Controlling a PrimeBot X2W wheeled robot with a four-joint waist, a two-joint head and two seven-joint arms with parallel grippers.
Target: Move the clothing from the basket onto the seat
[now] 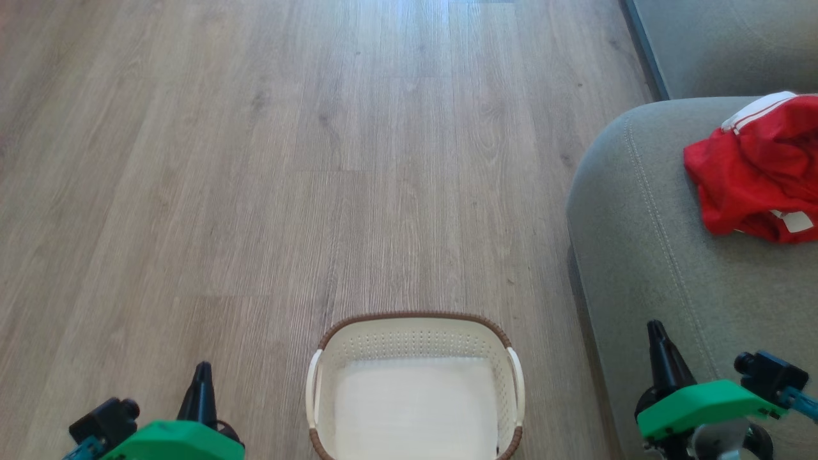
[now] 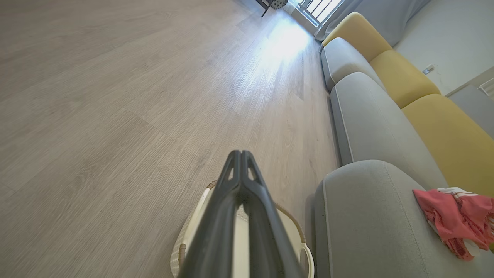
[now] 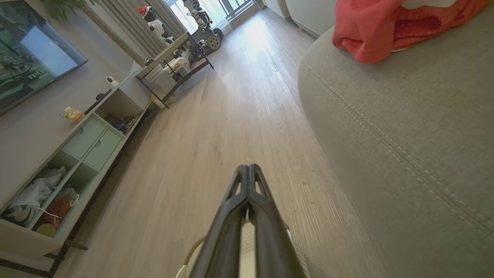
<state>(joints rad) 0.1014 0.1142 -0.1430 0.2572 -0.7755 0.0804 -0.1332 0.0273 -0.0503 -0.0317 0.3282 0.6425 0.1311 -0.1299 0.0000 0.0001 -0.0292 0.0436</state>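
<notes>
clothing (image 1: 757, 172) lies on the seat (image 1: 639, 255), basket (image 1: 415, 315) on the floor (image 1: 255, 160) between the left end effector (image 1: 203, 372) and right end effector (image 1: 655, 331), both closed and empty.

Daylight is pouring in through the far window (image 2: 320, 5) and burning the wood floor (image 2: 285, 38) in front of it into a white glare; the right wrist view is blowing out the same way. Nearer in, the light is falling soft and even, the sofa (image 1: 639, 255) casting just a thin dark shadow along its base. Both wrist views are bowing straight lines toward their edges, the dark fingers (image 2: 216, 231) of the left gripper (image 2: 240, 154) are blurring close to the lens, and the red clothing (image 2: 451, 220) is looking washed-out pink.
</notes>
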